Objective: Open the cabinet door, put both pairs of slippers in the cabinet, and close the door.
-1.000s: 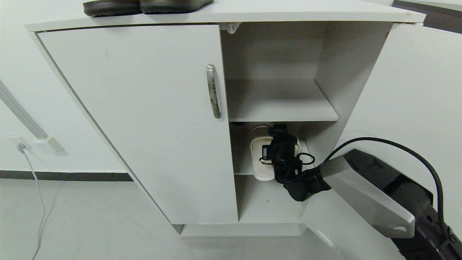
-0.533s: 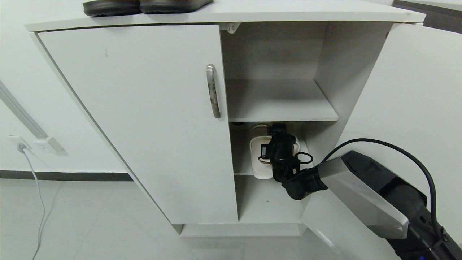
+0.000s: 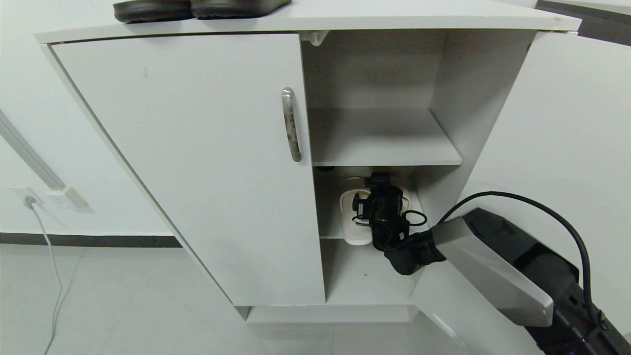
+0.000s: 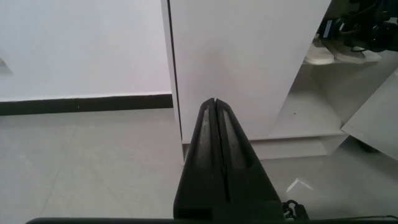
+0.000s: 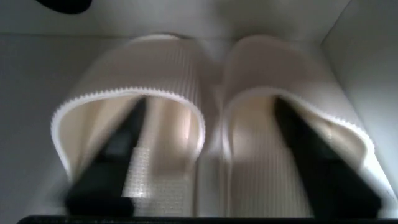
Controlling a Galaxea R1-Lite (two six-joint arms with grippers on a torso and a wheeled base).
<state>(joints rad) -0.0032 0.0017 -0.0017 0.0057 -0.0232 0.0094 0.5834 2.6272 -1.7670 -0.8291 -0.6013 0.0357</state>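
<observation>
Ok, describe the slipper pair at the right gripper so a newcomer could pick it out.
Start at the white cabinet, whose right door stands open. On the shelf of its middle compartment lies the cream slipper pair, with one finger of the right gripper inside each slipper. The dark pair sits on the cabinet's top instead.

**Layout: cabinet, two shelves, two pairs of slippers**

Cabinet (image 3: 305, 22): left door (image 3: 197, 162) closed, right door (image 3: 557, 123) swung out to the right. Top pair of slippers (image 3: 197, 7) on the cabinet top, left end. Shelf pair of slippers (image 3: 351, 231) side by side on the lower shelf (image 3: 329, 229), under the upper shelf (image 3: 379, 143). Right gripper (image 5: 208, 112) enters from the front, one finger in each slipper. Left gripper (image 4: 214, 109) low, before the left door. Wall socket (image 3: 64, 197) left of the cabinet.
</observation>
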